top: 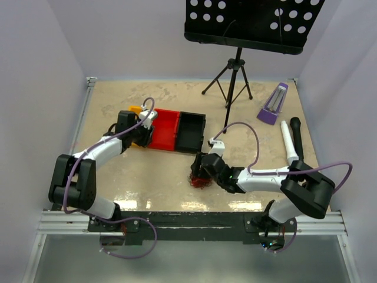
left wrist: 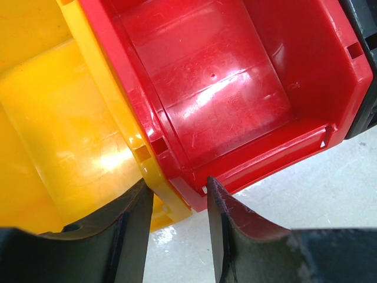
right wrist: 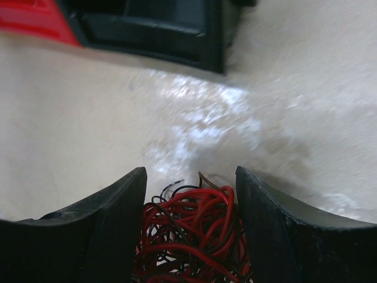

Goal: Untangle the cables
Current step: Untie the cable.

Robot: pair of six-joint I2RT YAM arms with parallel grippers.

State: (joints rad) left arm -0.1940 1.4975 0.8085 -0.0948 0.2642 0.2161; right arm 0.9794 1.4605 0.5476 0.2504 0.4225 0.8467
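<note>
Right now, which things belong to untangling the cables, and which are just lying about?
Job: tangled bundle of thin red and dark curly cables; right tool, astride it.
Lying about: black perforated music stand; purple wedge-shaped metronome; yellow plastic bin; red plastic bin; black plastic bin.

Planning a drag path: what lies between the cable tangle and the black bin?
Only bare tabletop, shown in the right wrist view, between the tangled cables and the black bin.
</note>
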